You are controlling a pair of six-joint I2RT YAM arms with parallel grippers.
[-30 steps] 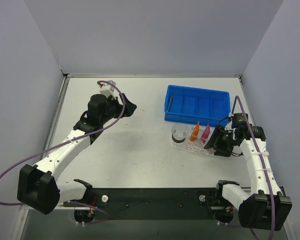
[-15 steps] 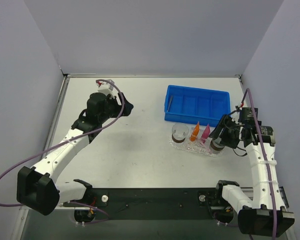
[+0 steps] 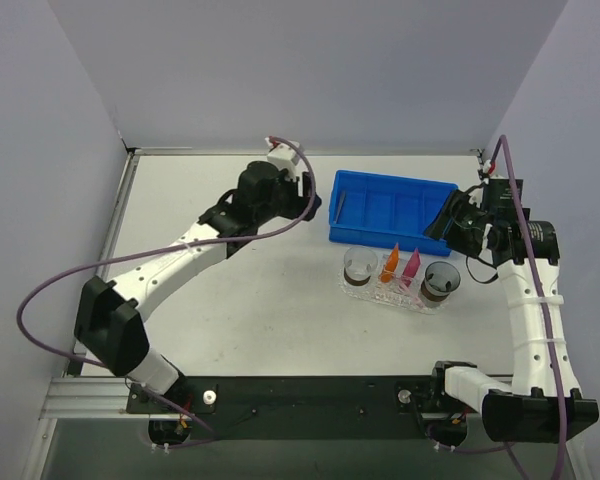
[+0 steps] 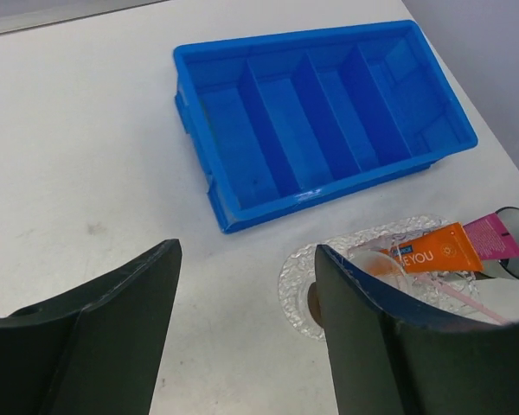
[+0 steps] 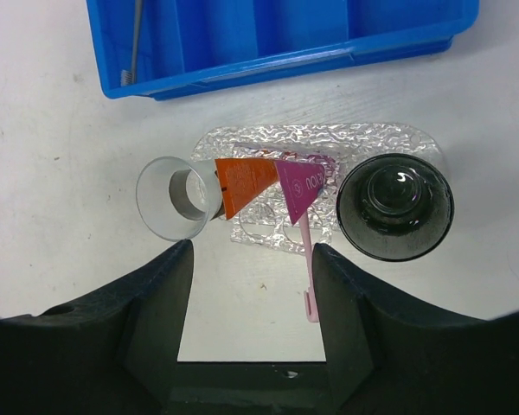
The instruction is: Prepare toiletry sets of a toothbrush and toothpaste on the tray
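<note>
Though clear and crinkly — tray (image 5: 242, 143), orange tube (image 5: 242, 186) beside magenta tube (image 5: 298, 188)

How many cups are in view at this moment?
2. A clear plastic cup at the left end of the bumpy clear plastic tray; a dark translucent cup at its right end.

Lilac walls (image 3: 300, 70), white table (image 3: 270, 300), seemingly even light

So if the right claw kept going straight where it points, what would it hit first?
Most likely the orange tube or magenta tube on the clear tray, straight ahead of the open right gripper; depth is unclear.
</note>
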